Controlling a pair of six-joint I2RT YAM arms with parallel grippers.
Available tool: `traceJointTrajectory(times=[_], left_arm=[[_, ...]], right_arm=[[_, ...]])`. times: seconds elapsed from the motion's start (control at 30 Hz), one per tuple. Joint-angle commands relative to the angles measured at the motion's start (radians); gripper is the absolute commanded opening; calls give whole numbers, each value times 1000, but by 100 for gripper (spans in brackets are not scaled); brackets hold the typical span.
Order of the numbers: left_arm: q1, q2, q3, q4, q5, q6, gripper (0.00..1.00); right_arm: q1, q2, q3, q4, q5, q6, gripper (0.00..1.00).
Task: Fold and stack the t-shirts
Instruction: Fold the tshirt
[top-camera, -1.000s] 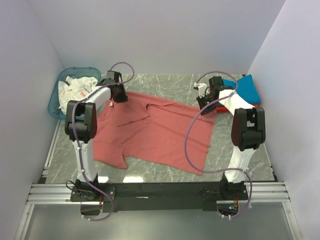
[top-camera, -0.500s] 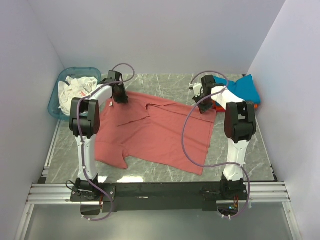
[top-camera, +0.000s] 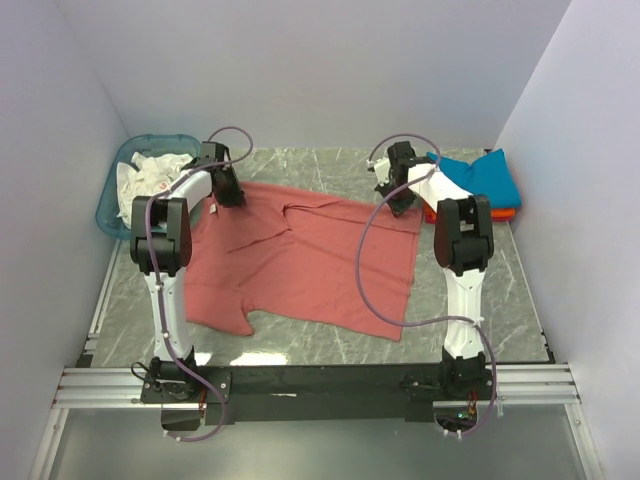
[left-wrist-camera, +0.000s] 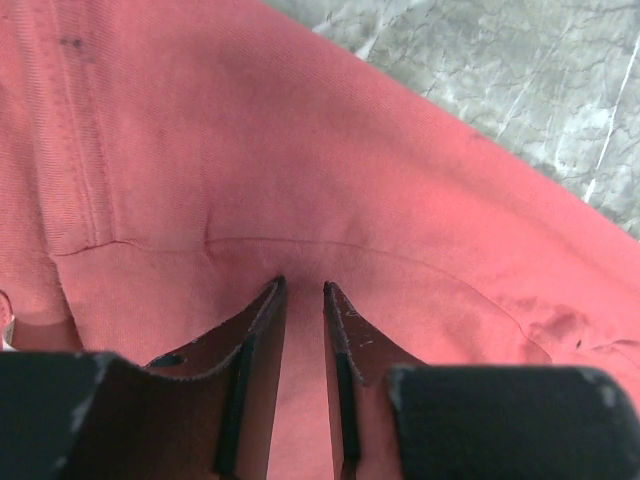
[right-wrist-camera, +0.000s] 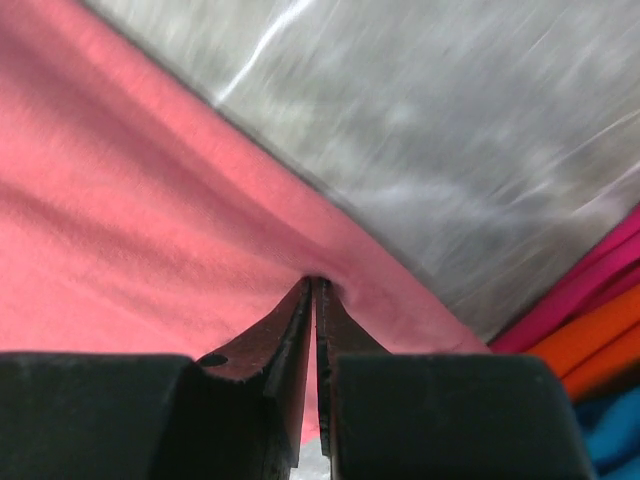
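Note:
The large dusty-red t-shirt (top-camera: 310, 260) lies spread flat across the marble table (top-camera: 480, 300). My left gripper (top-camera: 228, 193) is at its far left edge, jaws nearly together with the red cloth (left-wrist-camera: 300, 180) flat beneath the fingertips (left-wrist-camera: 268, 300). My right gripper (top-camera: 398, 200) is at its far right corner, shut on the hem of the red cloth (right-wrist-camera: 150, 220). A folded teal-blue shirt (top-camera: 490, 178) lies on an orange one (top-camera: 505, 213) at the far right. The stack's edges show in the right wrist view (right-wrist-camera: 600, 345).
A translucent teal basket (top-camera: 108, 200) with white crumpled cloth (top-camera: 150, 175) stands at the far left corner, close to my left gripper. Pale walls enclose the table on three sides. Bare marble (right-wrist-camera: 450, 130) lies beyond the shirt's far edge.
Both grippers have moved leftward, the right one also toward the far wall. The red shirt's far edge went with them and now lies straighter and tauter.

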Motion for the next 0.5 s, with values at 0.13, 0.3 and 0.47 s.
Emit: traceJointTrajectory(times=[0.13, 0.3, 0.47], left_arm=[[10, 56, 103, -96, -8, -8, 29], [10, 83, 156, -109, 35, -35, 30], [10, 105, 222, -116, 75, -66, 32]], right_arm=[[5, 159, 286, -105, 104, 0, 12], [11, 242, 460, -147, 146, -11, 12], [10, 299, 535, -104, 218, -14, 12]])
